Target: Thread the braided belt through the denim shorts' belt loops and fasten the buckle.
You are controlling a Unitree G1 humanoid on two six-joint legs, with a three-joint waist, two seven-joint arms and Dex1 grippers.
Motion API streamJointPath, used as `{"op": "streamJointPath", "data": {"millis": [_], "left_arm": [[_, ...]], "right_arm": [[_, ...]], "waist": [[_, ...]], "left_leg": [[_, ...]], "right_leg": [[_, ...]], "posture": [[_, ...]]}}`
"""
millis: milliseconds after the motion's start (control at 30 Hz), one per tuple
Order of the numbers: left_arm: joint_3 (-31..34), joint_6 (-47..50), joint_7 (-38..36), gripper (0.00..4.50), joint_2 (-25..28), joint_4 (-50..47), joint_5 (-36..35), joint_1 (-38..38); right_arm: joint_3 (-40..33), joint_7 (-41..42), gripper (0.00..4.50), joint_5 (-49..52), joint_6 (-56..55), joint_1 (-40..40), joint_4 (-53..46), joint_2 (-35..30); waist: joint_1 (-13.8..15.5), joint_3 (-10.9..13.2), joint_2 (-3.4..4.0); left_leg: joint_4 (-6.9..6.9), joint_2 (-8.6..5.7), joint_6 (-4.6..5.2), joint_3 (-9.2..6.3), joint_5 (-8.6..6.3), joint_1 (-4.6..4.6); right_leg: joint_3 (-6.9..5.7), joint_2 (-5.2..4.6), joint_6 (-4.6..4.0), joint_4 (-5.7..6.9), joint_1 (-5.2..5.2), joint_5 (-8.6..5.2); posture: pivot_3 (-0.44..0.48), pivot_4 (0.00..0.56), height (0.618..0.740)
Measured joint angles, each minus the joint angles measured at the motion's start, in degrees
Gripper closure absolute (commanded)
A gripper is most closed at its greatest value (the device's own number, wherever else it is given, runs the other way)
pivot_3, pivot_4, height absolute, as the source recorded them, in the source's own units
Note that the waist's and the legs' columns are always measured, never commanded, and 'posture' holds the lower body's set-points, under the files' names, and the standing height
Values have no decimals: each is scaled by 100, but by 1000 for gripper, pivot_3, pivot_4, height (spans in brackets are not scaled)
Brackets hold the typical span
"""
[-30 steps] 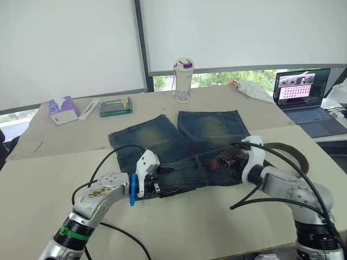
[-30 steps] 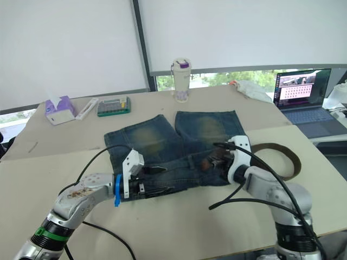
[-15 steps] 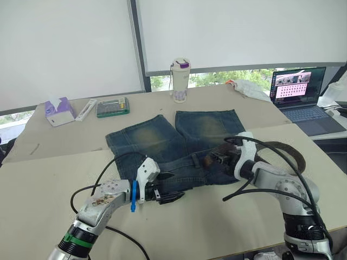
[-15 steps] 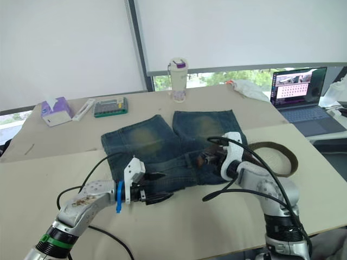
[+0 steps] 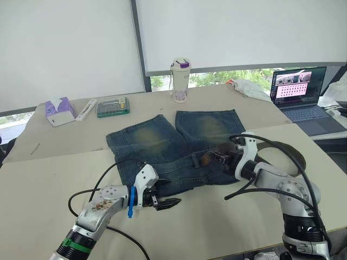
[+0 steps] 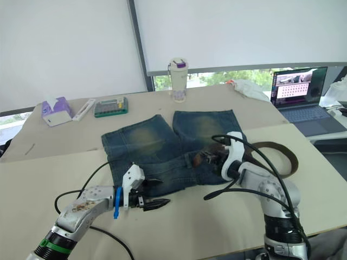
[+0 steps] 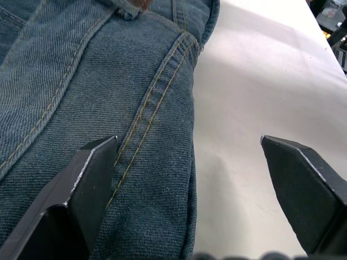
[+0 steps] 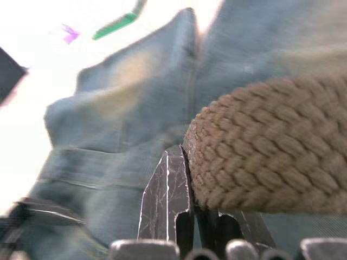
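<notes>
The denim shorts [image 5: 162, 142] lie flat on the table, waistband towards me. My left gripper [image 5: 169, 203] hovers open just off the waistband's near left edge; in the left wrist view its fingers [image 7: 92, 168] stand wide apart over denim seam and bare table. My right gripper [image 5: 215, 158] is at the right half of the waistband, shut on the braided belt [image 8: 260, 162] near its reddish-brown tip [image 5: 206, 158]. The remaining length of the belt [image 5: 295, 154] curls on the table to the right of the shorts. The buckle is hidden. I can pick out a belt loop just left of my right gripper.
Behind the shorts stand a white bottle [image 5: 181, 80], a green box [image 5: 113, 106], a tissue box [image 5: 58, 110], a crumpled white cloth [image 5: 249, 88] and an open laptop [image 5: 301, 92] at the far right. Black cables [image 5: 108, 173] arc over both arms.
My left gripper has come down close to the table and is still by the waistband's near edge. The right gripper keeps its hold on the belt end at the waistband.
</notes>
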Motion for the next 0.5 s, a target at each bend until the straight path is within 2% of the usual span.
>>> {"op": "streamJointPath", "data": {"millis": [233,500], "left_arm": [[17,9,-29,26,-6,0,15,1],[25,9,-74,26,-7,1,42,-8]], "right_arm": [[-95,-35,4500,-93,-10,1,-3,-18],[354,-12,4500,-816,-291,6,329,-33]], "waist": [[9,0,0],[6,-1,1]], "left_leg": [[1,-4,1,0,0,1],[1,-3,1,1,0,1]], "right_leg": [[0,-3,1,1,1,0],[0,-3,0,1,2,0]], "posture": [[0,150,740],[0,150,740]]}}
